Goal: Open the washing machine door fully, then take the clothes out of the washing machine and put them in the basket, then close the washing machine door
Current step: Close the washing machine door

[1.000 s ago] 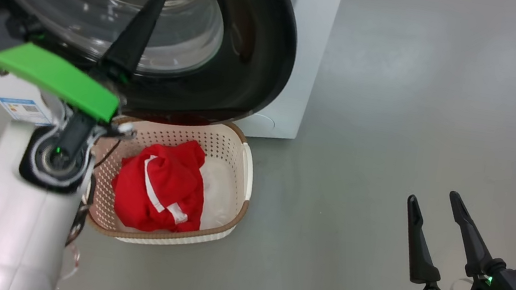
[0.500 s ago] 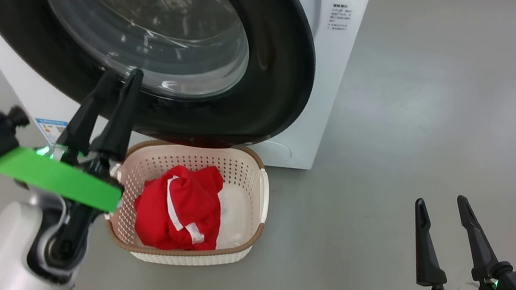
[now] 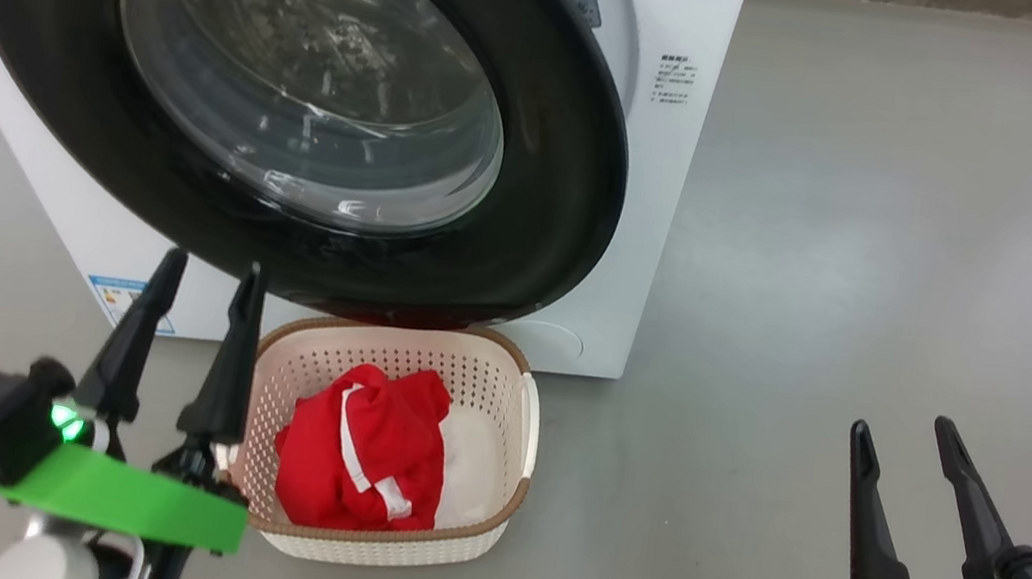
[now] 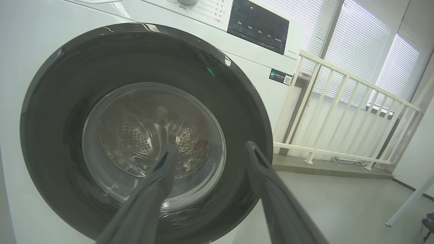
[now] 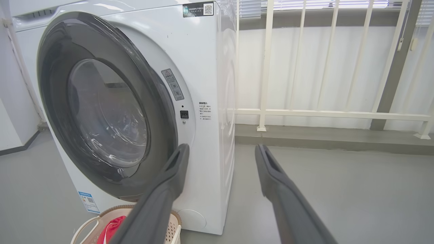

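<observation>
The washing machine [image 3: 665, 199] fills the upper left of the head view. The washing machine door [image 3: 552, 143] lies across its front, and in the right wrist view the door [image 5: 54, 101] stands a little off the front at its right edge. The basket [image 3: 407, 347] sits on the floor below the door and holds the clothes [image 3: 361, 460], red with white trim. My left gripper [image 3: 214, 262] is open and empty just left of the basket, and its wrist view faces the door [image 4: 51, 135]. Far to the right, my right gripper [image 3: 903, 425] is open and empty.
Grey floor [image 3: 888, 231] spreads to the right of the machine. A white railing [image 5: 305, 113] on a low step runs behind and right of the machine. A small blue label [image 3: 116, 294] sits low on the machine's front.
My left arm has moved from in front of the door glass to the floor side, left of the basket. The head view has shifted back. The right arm has kept its place.
</observation>
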